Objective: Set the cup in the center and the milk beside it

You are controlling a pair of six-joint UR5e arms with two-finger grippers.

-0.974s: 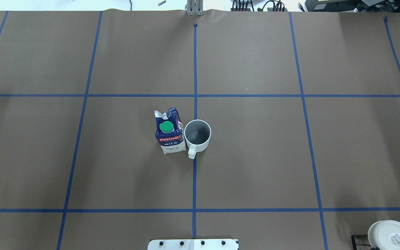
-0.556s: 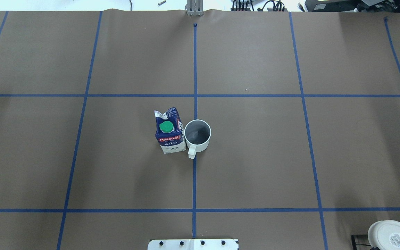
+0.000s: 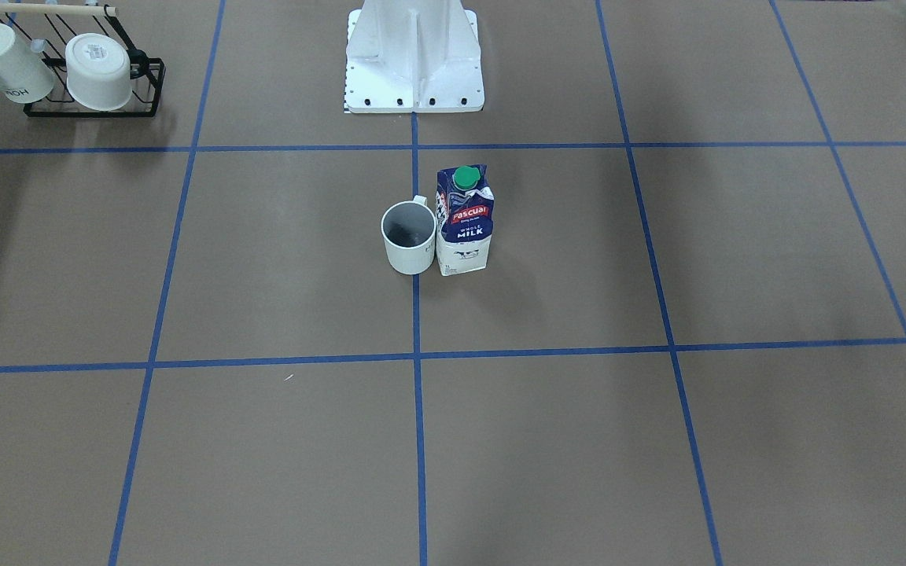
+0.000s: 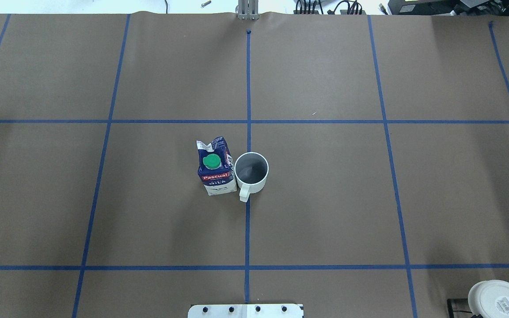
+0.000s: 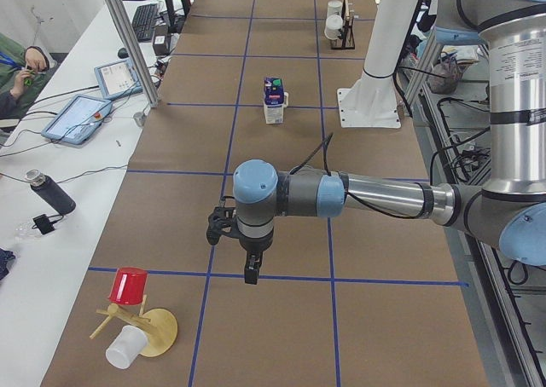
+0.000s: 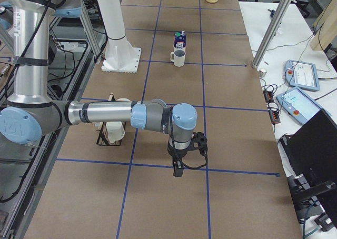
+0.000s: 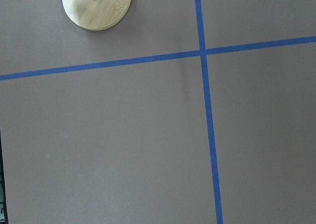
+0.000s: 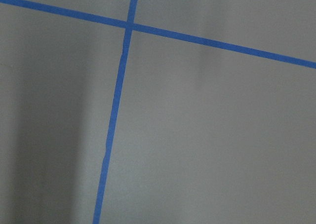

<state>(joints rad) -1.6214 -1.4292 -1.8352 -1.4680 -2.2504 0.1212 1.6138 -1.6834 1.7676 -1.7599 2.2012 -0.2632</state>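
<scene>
The white cup (image 4: 251,170) stands upright on the centre blue line, handle toward the robot. The blue-and-white milk carton (image 4: 214,170) with its green cap stands upright right beside it, on the robot's left, nearly touching. Both also show in the front view, cup (image 3: 408,244) and milk (image 3: 463,224), and far off in the exterior right view, cup (image 6: 178,57) and milk (image 6: 180,40). The left gripper (image 5: 249,272) hangs over the table far from them, pointing down. The right gripper (image 6: 178,170) does the same at the other end. I cannot tell whether either is open or shut.
A black rack (image 3: 91,75) with other white mugs stands at the robot's right. A wooden stand (image 5: 136,319) with a red cup stands at the left end; its base shows in the left wrist view (image 7: 97,4). The white robot base (image 3: 414,63) is behind the cup.
</scene>
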